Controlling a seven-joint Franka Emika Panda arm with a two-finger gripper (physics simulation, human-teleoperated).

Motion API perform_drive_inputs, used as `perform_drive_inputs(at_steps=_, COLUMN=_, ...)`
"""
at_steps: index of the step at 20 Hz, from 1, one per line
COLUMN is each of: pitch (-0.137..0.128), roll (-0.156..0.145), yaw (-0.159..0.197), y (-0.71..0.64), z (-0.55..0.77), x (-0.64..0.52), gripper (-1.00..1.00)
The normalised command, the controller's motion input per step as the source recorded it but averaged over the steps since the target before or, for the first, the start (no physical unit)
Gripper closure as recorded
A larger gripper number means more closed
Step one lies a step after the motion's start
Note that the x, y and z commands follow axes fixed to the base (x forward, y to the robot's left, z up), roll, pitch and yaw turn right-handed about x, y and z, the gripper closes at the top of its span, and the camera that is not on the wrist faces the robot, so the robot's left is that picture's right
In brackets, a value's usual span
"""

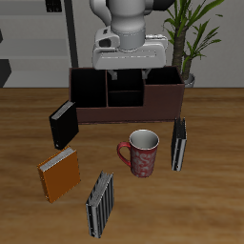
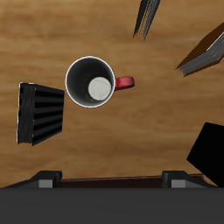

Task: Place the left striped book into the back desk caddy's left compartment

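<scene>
Plainly, no brand, label or writing can be read on anything here; the count on the wooden desk is four books, one mug and one caddy. The left striped book, a thin, mostly black hardcover with fine pale vertical stripes, stands upright at three o'clock of the red patterned ceramic mug, just beside it and apart from the caddy; in the wrist view the same book lies near the mug. A lighter grey-and-black striped book stands at seven o'clock of the mug; an orange book at nine o'clock; a plain black book at ten o'clock. The back desk caddy, a wide, low, dark brown and black box organiser, sits at twelve o'clock of the mug. The pincer's fingers are in sight in the wrist view, and they are wide apart.
</scene>
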Motion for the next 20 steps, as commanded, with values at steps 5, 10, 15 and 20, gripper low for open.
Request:
perform_drive_inputs(at_steps=5, pitch=-0.010, roll=-0.009, yaw=-0.022, y=0.17, z=-0.01, x=-0.01, gripper=-1.00)
perform_drive_inputs(at_steps=10, pitch=-0.017, roll=-0.038, yaw=-0.019, y=0.25, z=-0.01, x=0.00, gripper=-1.00)
perform_drive_inputs(at_steps=15, pitch=-0.050, roll=-0.038, yaw=0.034, y=0.54, z=-0.13, x=-0.04, gripper=-1.00)
perform_drive_inputs(at_steps=20, pitch=-0.036, roll=0.003, yaw=0.002, y=0.54, z=-0.12, x=-0.03, gripper=-1.00)
